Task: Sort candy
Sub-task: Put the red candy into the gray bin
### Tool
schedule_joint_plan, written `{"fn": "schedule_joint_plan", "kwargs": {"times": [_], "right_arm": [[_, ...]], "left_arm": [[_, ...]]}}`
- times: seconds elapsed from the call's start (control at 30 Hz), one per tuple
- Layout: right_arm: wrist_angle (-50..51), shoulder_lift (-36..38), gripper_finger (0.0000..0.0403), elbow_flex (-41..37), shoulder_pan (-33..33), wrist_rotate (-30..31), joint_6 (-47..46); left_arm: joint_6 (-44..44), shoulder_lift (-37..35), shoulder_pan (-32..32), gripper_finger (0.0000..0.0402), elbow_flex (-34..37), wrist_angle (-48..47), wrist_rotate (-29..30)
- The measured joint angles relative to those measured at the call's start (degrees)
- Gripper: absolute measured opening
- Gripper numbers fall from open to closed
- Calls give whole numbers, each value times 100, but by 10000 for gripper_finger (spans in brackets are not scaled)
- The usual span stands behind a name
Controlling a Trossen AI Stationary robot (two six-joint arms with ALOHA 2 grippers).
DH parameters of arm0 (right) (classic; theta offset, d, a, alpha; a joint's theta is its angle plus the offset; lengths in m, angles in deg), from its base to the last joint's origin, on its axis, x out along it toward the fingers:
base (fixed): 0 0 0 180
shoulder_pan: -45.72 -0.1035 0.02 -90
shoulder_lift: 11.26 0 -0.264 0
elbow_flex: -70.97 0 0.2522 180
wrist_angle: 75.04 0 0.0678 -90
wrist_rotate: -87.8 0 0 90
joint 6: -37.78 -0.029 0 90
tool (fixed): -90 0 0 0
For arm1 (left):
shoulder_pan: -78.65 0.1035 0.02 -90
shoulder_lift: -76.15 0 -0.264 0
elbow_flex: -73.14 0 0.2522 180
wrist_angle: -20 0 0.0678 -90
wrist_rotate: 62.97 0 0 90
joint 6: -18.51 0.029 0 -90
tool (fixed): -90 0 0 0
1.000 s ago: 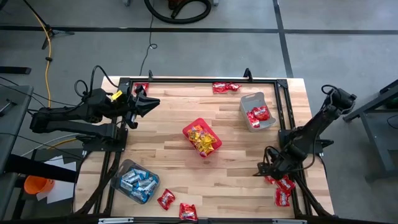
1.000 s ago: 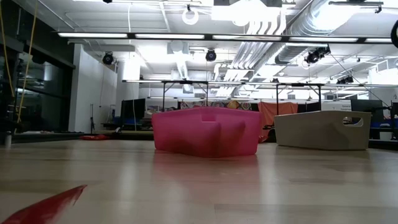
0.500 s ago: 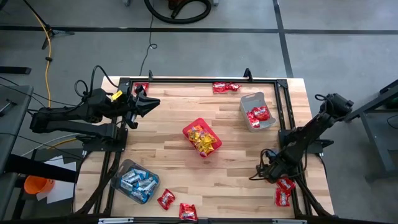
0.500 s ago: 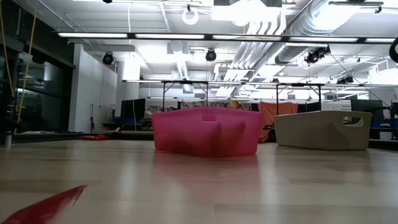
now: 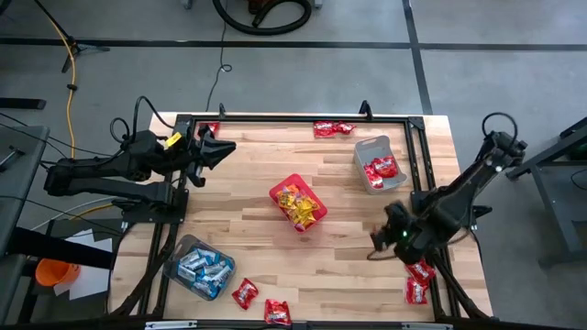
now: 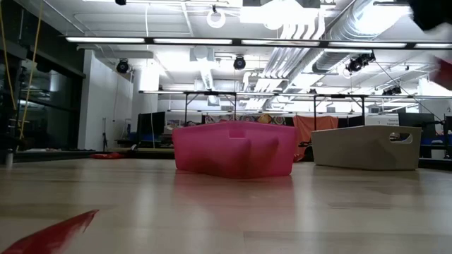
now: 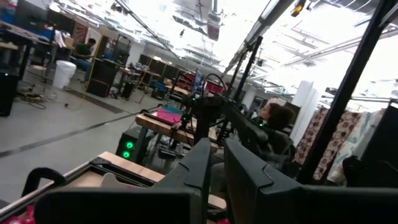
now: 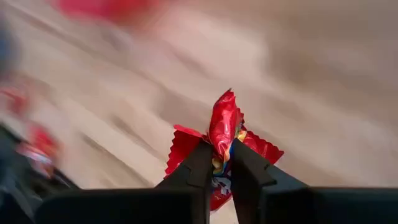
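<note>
your right gripper [image 8: 219, 163] is pinched tight on a shiny red candy packet [image 8: 225, 127], fingers nearly touching w/ the crumpled wrapper squeezed between them. in the high view that gripper [image 5: 393, 229] sits over the table [image 5: 348, 266] at about 4 o'clock from the red square bin [image 5: 298, 203], just inside the right edge. can't make out the held packet from above.

your left gripper [image 5: 220, 148] hovers at the table's 10 o'clock corner, fingers [image 7: 202, 163] drawn close w/ only a thin slit, nothing between them.

where the candy is, high view:
- yellow packets [image 5: 301, 207] fill the red square bin at centre.
- red packets [image 5: 382, 169] lie in the grey tub [image 5: 368, 147] at 2 o'clock.
- blue-and-white packets [image 5: 203, 267] lie in the clear tub [image 5: 174, 258] at 8 o'clock.
- loose red packets: two at the 12 o'clock edge [image 5: 332, 128], one at the 10 o'clock corner [image 5: 210, 129] just beside the left gripper, two at the 6–7 o'clock edge [image 5: 245, 293], and a few at 4–5 o'clock [image 5: 419, 281] just below the right gripper.

low view: the red bin [image 6: 234, 149] sits mid-table w/ the grey tub [image 6: 366, 147] beside it, and a red wrapper corner [image 6: 53, 233] lies close to the lens.
</note>
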Motion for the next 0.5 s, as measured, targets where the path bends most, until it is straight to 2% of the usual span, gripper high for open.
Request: {"fn": "schedule_joint_plan", "kwargs": {"times": [0.1, 0.23, 0.4, 0.5], "right_arm": [[330, 220, 10, 324, 344, 973, 543], [1117, 449, 17, 536, 1154, 1686, 919], [2103, 608, 46, 538, 2580, 1735, 1406], [2112, 610, 55, 538, 3446, 1711, 2081]], "left_arm": [[1, 0, 0, 31, 0, 1, 74], [-7, 0, 0, 31, 0, 7, 132], [-103, 1, 0, 31, 0, 22, 132], [-105, 0, 0, 31, 0, 22, 134]]}}
